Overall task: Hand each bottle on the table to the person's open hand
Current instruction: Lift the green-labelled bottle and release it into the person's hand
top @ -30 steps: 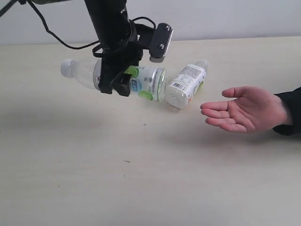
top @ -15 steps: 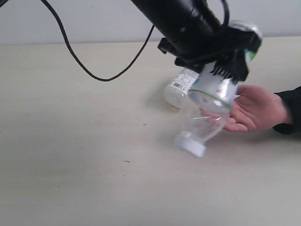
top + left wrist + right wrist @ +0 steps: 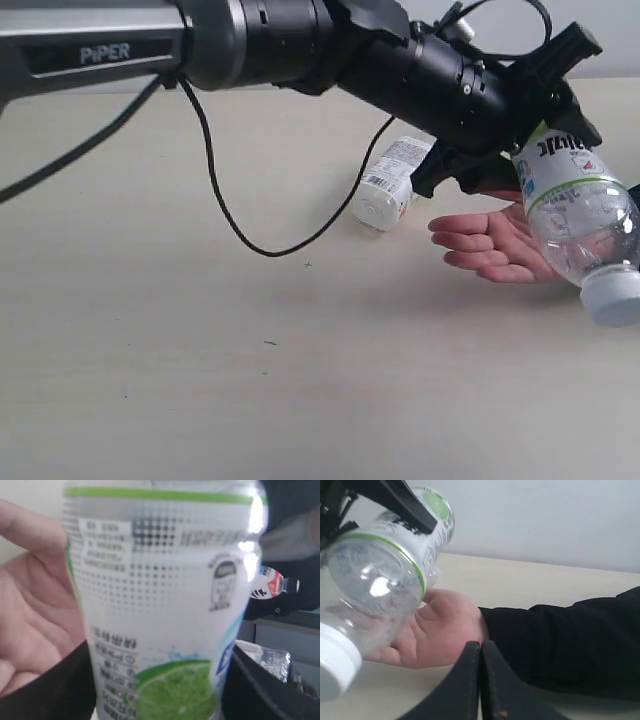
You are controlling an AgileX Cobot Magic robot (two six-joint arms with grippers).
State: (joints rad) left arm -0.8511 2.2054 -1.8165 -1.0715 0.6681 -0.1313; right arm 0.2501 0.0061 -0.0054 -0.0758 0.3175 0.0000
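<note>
**Operator:** Status of the left end effector (image 3: pixel 535 140)?

**Technician:** Clamped on the base end of the clear plastic bottle with white-and-green label and white cap (image 3: pixel 580 215). Black fingers (image 3: pixel 52 692) pressed against both sides of the label in the left wrist view. Bottle in the air, tilted cap-down, right by the bare light-skinned open hand (image 3: pixel 490 245). Contact with the palm: cannot tell.

**Operator:** Right end effector (image 3: pixel 480 652)?

**Technician:** Closed, empty, held well above the table, short of the black sleeve (image 3: pixel 560 640). Leave idle.

**Operator:** Procedure for the handover?

**Technician:**
1. Check alignment first. Cap end is apparently past the edge of the hand, so shift the bottle body toward the palm centre if needed.
2. Reduce the tilt to prevent a cap-first slide off the hand.
3. Lower slowly to seat the bottle body across the palm, not on the fingertips.
4. Release only once seated, and open the jaws gradually.
5. Retreat upward and away from the hand. Avoid pinching skin.

**Operator:** Remaining work?

**Technician:** One small white-labelled clear bottle (image 3: pixel 390 185), lying on its side on the pale beige wood-grain surface (image 3: pixel 200 350), near the fingers of the hand. Probable next pick. Plan a grasp across the label, clear of the hand.
</note>
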